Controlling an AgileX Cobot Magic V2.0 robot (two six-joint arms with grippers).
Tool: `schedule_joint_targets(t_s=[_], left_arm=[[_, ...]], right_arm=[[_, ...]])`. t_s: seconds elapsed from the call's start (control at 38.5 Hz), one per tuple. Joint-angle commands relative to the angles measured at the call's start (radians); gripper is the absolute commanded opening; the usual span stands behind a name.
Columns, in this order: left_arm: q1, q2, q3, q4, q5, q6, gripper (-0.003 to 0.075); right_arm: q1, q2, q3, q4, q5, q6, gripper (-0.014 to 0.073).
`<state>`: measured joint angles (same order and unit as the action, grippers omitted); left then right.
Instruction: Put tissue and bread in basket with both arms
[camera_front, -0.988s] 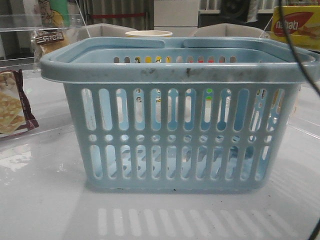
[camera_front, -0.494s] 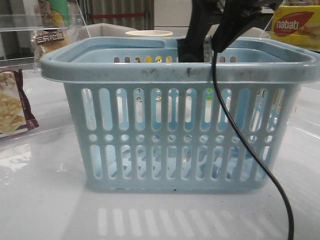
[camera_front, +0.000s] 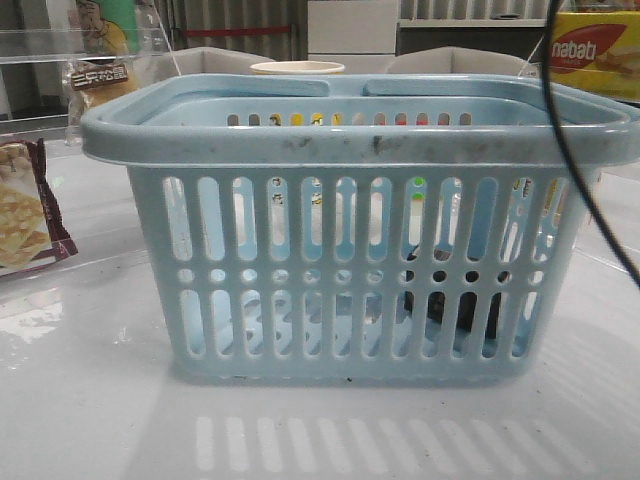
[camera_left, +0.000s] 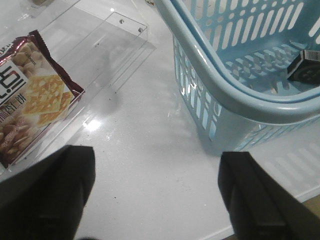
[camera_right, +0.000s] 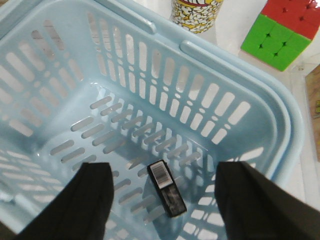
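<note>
Tissue lies on the floor of our basket; bread sits behind it, far left. Our right gripper hovers above, released; our left gripper is spread, empty, beside crackers.

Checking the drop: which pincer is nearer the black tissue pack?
Right. The right pincer is open directly above the tissue pack on the basket floor; the left pincer is open outside the basket, over the table.
</note>
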<state>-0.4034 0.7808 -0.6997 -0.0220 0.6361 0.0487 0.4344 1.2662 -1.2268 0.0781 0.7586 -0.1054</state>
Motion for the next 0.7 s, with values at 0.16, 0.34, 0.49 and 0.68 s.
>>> schedule_joint_targets(t_s=[0.16, 0.34, 0.49, 0.68], left_arm=[[-0.010, -0.001, -0.027, -0.011, -0.073, -0.001, 0.0560], [-0.010, -0.001, -0.027, -0.011, -0.075, -0.001, 0.0560], [-0.010, -0.001, -0.027, -0.012, -0.087, -0.001, 0.0567], [0.022, 0.028, -0.059, -0.012, -0.123, -0.049, 0.0671]], right_arm=[[0.002, -0.262, 0.167, -0.045, -0.088, -0.018, 0.0545], [0.001, -0.384, 0.285, -0.045, -0.122, -0.018, 0.0545], [0.001, -0.419, 0.323, -0.045, -0.095, -0.018, 0.0545], [0.001, -0.412, 0.323, -0.045, -0.053, -0.018, 0.0545]])
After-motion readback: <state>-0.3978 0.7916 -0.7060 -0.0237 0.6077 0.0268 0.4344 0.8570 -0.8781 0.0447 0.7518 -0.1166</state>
